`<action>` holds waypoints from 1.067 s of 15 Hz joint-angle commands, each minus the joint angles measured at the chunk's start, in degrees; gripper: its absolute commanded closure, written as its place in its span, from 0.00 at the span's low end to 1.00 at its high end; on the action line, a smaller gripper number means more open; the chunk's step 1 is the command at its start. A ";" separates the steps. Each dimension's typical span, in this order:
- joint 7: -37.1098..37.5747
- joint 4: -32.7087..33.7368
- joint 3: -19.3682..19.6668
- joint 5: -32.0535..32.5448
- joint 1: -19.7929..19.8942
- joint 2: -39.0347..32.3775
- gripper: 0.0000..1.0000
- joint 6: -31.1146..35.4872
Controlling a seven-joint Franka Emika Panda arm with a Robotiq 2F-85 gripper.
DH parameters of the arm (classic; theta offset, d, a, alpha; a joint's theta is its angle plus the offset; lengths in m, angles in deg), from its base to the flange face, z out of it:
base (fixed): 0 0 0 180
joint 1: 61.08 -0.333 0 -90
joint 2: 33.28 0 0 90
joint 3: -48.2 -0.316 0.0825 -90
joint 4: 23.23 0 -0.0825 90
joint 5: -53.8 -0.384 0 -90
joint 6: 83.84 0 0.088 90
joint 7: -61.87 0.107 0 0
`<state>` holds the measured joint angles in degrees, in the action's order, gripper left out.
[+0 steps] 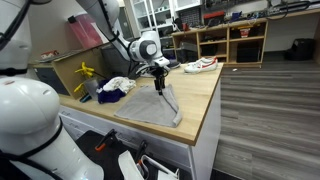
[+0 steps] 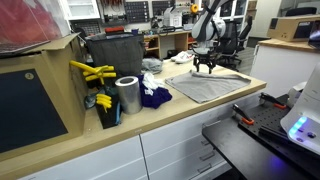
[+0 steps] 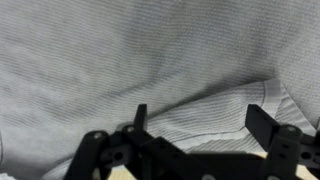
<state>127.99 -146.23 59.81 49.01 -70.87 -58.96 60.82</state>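
Observation:
A grey knit cloth [image 1: 150, 106] lies spread on the wooden countertop [image 1: 205, 100]; it shows too as the cloth [image 2: 208, 88] in both exterior views. My gripper [image 1: 160, 82] hangs just above the cloth's far part, also seen as the gripper [image 2: 205, 66]. In the wrist view the gripper [image 3: 200, 118] stands open, its two dark fingers apart over a folded hem of the cloth [image 3: 140, 60]. Nothing is held between the fingers.
A blue cloth [image 2: 153, 97] and a white cloth [image 1: 118, 85] lie beside the grey one. A metal can [image 2: 128, 95], yellow tools [image 2: 92, 72] and a dark bin [image 2: 113, 55] stand at one end. A white shoe [image 1: 199, 66] sits at the far end.

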 commanded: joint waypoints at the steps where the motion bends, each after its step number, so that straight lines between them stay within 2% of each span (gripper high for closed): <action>1: 5.88 0.19 0.17 1.49 0.44 0.23 0.00 -0.84; 5: 10.40 1.32 -0.06 1.33 1.39 -0.66 0.00 -1.99; 12: 12.77 5.07 -0.79 0.85 3.19 -3.08 0.00 -5.29; 13: 12.70 5.68 -0.89 0.72 3.41 -3.44 0.03 -5.72; 14: 12.73 6.38 -0.95 0.69 3.54 -3.81 0.18 -6.19; 15: 12.75 6.97 -1.02 0.66 3.64 -4.14 0.27 -6.56; 16: 12.77 7.51 -1.07 0.66 3.68 -4.40 0.31 -6.85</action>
<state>138.88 -141.60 59.69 49.65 -68.08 -62.28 56.61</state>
